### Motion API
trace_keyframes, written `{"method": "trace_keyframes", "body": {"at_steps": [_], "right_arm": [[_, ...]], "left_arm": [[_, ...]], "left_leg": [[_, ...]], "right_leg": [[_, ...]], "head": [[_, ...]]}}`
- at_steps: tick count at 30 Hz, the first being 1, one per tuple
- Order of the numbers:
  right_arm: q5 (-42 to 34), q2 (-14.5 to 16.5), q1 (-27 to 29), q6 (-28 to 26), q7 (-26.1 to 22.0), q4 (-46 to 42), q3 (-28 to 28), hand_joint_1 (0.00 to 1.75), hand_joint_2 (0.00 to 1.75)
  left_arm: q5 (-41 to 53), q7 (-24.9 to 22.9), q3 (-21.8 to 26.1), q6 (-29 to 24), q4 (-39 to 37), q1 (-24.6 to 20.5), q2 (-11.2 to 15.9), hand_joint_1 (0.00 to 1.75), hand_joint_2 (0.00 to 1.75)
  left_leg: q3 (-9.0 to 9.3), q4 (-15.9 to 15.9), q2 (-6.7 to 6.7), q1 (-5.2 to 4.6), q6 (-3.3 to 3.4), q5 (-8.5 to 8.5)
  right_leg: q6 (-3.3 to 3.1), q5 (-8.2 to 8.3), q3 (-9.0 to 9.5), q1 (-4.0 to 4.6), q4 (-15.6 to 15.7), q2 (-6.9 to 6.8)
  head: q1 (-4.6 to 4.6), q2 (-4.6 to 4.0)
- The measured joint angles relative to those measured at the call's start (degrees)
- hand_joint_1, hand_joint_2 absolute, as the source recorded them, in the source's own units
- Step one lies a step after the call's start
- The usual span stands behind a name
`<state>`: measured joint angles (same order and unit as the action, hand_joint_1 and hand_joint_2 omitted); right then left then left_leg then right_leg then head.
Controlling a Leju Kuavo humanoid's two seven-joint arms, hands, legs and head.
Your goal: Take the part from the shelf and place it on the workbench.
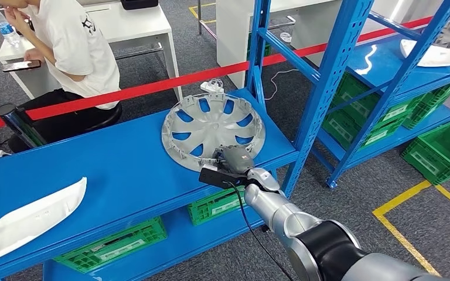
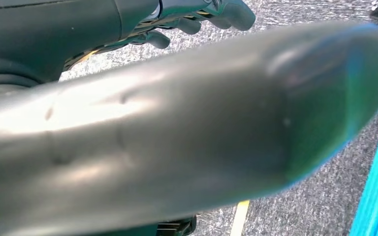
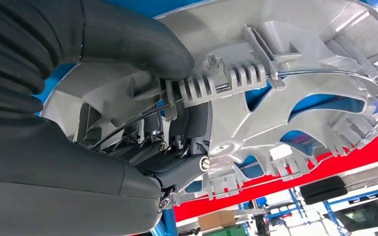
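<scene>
silver wheel cover held at its near rim on the blue surface

right hand (image 1: 229,163) grips the wheel cover (image 1: 213,130) at its near edge, thumb (image 3: 142,44) on the ribbed rim; the cover lies on the blue surface (image 1: 123,170). left hand (image 2: 197,17): fingers open, holding nothing. behind, a seated person (image 1: 73,52).

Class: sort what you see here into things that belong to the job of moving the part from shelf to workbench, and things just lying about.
Belongs to the job:
- wheel cover, the part
- right hand, gripping its near rim
- blue shelf it lies on

Just lying about:
- white panel
- green crates
- red barrier tape
- seated person
</scene>
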<state>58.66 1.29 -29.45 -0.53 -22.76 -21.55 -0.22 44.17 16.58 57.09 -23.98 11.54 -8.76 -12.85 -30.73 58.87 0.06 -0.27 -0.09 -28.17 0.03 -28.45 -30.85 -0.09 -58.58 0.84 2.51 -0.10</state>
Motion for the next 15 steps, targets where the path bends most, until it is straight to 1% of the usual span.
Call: {"method": "trace_keyframes", "body": {"at_steps": [4,6,8,13,15], "right_arm": [[0.30,0.00,0.23,-1.02,0.02,0.00,0.24,1.75,1.75],[0.88,0.00,0.42,-2.59,0.04,-0.01,0.48,1.75,1.75],[1.71,0.01,0.75,-5.26,0.02,-0.10,0.90,1.75,1.75],[5.14,0.08,2.53,-14.40,-0.36,-1.56,2.38,1.75,1.75],[6.64,0.13,3.36,-17.04,-0.41,-2.73,3.12,1.75,1.75]], "left_arm": [[0.71,0.60,0.00,-0.46,0.00,0.05,-0.06,0.00,0.00],[1.18,0.84,0.00,-1.18,0.00,0.07,-0.10,0.00,0.87],[1.47,1.02,0.00,-1.90,0.00,0.09,-0.13,0.00,1.75],[1.79,1.49,-0.01,-3.09,0.00,0.38,-0.14,0.00,1.75],[2.07,1.63,-0.02,-3.25,0.00,0.55,-0.14,0.00,1.75]], "left_leg": [[-0.01,0.00,0.00,0.00,0.00,-0.03],[-0.03,0.00,-0.03,0.00,-0.01,-0.03],[-0.08,0.00,-0.10,0.00,-0.01,-0.03],[-0.43,0.00,-0.32,0.00,-0.04,0.03],[-0.60,0.00,-0.35,0.00,-0.05,0.05]], "right_leg": [[0.01,-0.02,0.00,0.00,0.01,0.00],[0.01,-0.02,-0.01,0.00,0.00,-0.02],[0.01,-0.03,-0.02,0.00,0.00,-0.09],[0.01,-0.01,-0.25,0.00,-0.02,-0.29],[0.01,0.00,-0.40,0.00,-0.03,-0.34]], "head": [[0.00,0.01],[-0.01,0.01],[-0.01,0.01],[0.00,0.01],[0.00,0.01]]}}
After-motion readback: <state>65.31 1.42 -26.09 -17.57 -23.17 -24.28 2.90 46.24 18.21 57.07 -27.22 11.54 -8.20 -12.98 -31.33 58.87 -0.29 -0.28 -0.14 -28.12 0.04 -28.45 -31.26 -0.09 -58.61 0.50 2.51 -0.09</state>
